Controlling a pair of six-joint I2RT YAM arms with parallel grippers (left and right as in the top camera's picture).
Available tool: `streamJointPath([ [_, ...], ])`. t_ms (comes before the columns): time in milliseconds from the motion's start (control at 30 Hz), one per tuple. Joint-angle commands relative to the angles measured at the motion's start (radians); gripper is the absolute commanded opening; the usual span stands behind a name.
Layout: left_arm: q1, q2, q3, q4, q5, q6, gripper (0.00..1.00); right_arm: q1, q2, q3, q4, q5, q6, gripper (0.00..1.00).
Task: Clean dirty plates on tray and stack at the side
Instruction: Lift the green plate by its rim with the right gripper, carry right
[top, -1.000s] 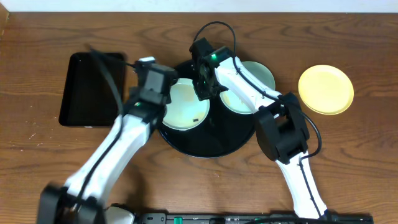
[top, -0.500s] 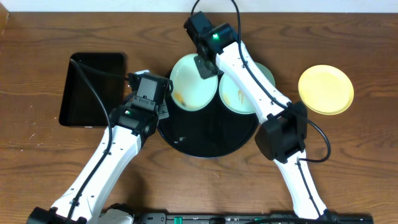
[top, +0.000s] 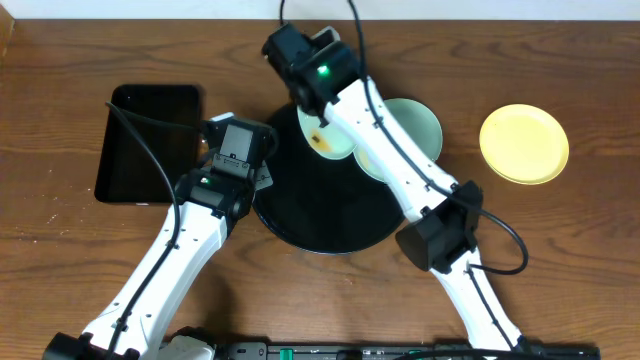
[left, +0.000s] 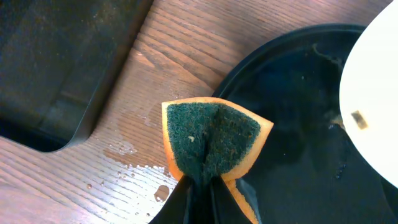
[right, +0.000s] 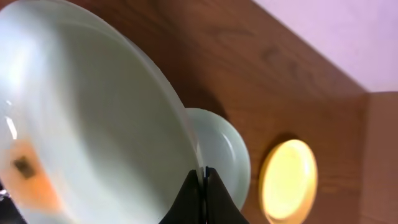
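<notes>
Your right gripper (right: 204, 180) is clamped on the rim of a sauce-smeared mint plate (right: 93, 124), tilted up over the back of the round tray (top: 330, 220). Your left gripper (left: 200, 193) is pinching the sponge (left: 214, 134) by the tray's left rim. The other mint plate (top: 425, 125) sits at the tray's back right edge, and the yellow plate (top: 524, 144) is off on the table

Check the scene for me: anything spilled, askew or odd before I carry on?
Water droplets lie spilled on the table beside the tray, near the sponge pinched in the left gripper. The plate gripped by its rim in the right gripper is tilted and shows an orange-brown smear.
</notes>
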Motion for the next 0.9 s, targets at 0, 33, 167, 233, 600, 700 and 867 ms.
streamJointPath([
  [0, 0.005, 0.003, -0.003, 0.0, -0.002, -0.009, 0.08, 0.032, -0.006, 0.027, -0.019, 0.171, -0.013, 0.01],
  [33, 0.005, 0.003, -0.003, 0.0, -0.002, -0.009, 0.08, 0.037, -0.006, 0.027, -0.024, 0.205, -0.013, 0.01],
  [167, 0.005, 0.003, -0.003, 0.0, -0.002, -0.009, 0.08, 0.05, -0.006, 0.027, -0.036, 0.294, -0.014, 0.01],
  [233, 0.005, 0.003, -0.003, 0.0, -0.002, -0.009, 0.08, 0.051, -0.008, 0.027, -0.045, 0.322, -0.013, 0.01],
  [600, 0.005, 0.003, -0.003, 0.0, -0.002, -0.009, 0.08, 0.061, -0.013, 0.027, -0.06, 0.415, -0.013, 0.01],
  [700, 0.005, 0.003, -0.003, 0.0, -0.002, -0.009, 0.08, 0.066, -0.013, 0.027, -0.059, 0.415, -0.013, 0.01],
  [867, 0.005, 0.003, -0.003, 0.0, -0.002, -0.009, 0.08, 0.071, -0.013, 0.027, -0.059, 0.409, 0.027, 0.01],
])
